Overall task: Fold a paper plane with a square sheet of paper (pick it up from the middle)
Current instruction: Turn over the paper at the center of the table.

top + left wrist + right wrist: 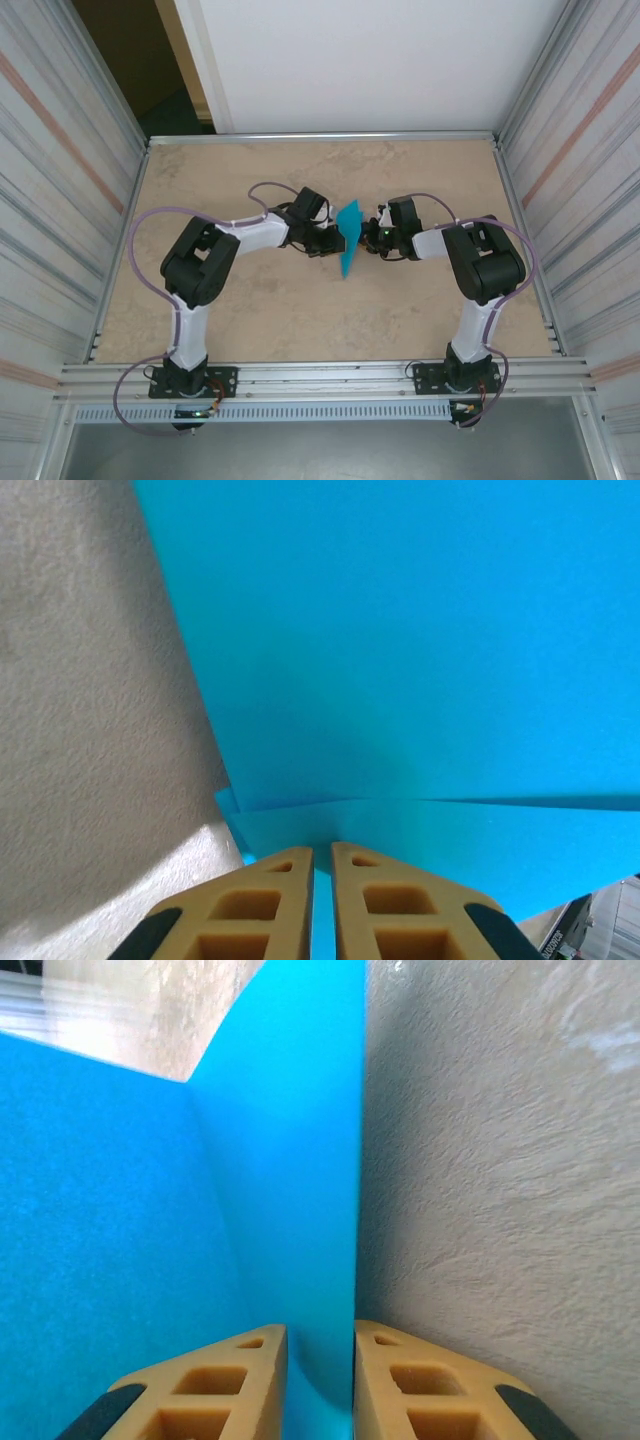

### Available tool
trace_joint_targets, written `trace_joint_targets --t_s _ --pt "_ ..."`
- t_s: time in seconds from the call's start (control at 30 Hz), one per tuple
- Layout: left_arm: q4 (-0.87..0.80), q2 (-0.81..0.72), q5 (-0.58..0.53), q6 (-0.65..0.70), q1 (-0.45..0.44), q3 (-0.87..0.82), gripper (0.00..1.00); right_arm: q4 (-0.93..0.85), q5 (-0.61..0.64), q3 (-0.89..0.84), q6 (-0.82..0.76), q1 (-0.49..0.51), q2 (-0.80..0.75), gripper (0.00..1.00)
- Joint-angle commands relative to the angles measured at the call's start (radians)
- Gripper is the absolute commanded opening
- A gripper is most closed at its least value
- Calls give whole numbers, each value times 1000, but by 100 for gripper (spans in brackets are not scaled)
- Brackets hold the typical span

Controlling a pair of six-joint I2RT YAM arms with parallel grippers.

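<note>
The square sheet of paper (349,240) is teal-blue, creased into a narrower shape, and stands on edge above the middle of the table between both grippers. My left gripper (328,240) comes at it from the left. In the left wrist view the left gripper (322,848) is shut on the paper (400,630), whose folded layers spread ahead of the fingers. From the right, my right gripper (372,238) meets the sheet. In the right wrist view the right gripper (320,1328) has its jaws apart, with the paper (280,1160) running through the gap along the right finger.
The beige table (300,310) lies under both arms. Corrugated metal walls (60,200) close in the left and right sides. A metal rail (330,375) with the arm bases runs along the near edge.
</note>
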Motion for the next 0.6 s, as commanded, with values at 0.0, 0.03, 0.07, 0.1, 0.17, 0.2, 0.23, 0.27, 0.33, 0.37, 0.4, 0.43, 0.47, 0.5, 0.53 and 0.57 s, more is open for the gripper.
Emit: trace_joint_targets --t_s 0.0,0.03,0.07,0.1,0.17,0.2,0.23,0.27,0.33,0.37,0.4,0.43,0.47,0.5,0.53,0.57 --pt "-47 33 24 30 -4 42 12 -30 -24 -4 28 -11 -9 25" --pt "-54 40 24 32 -4 49 12 -38 -23 -6 29 -11 -16 25" --pt "-59 45 24 33 -4 53 12 -46 -20 -6 28 -12 -22 26" --pt "-63 51 25 33 -5 57 12 -56 -15 -8 28 -14 -30 28" --pt "-69 63 23 35 -5 63 12 -71 -10 -13 30 -19 -44 29" --pt "-73 66 23 37 -5 69 12 -75 -10 -16 33 -24 -51 31" --pt "-81 66 20 38 -5 75 12 -80 -8 -21 37 -28 -57 32" --pt "-85 66 19 39 -5 79 12 -80 -8 -27 40 -34 -64 33" --pt "-85 94 18 41 -5 82 12 -90 -11 -36 42 -43 -75 36" --pt "-86 97 19 41 -5 84 13 -93 -12 -42 44 -49 -83 38" --pt "-85 100 21 42 -5 85 13 -94 -14 -51 46 -54 -92 39" --pt "-85 99 23 41 -5 88 13 -94 -13 -58 49 -59 -99 41" --pt "-84 95 26 41 -6 88 13 -95 -14 -65 51 -65 -106 41" --pt "-80 89 28 41 -7 86 14 -101 -16 -69 51 -71 -113 41" --pt "-80 82 26 44 -6 86 14 -104 -19 -75 51 -76 -120 41" --pt "-80 78 23 45 -6 84 14 -107 -19 -84 49 -81 -131 41"
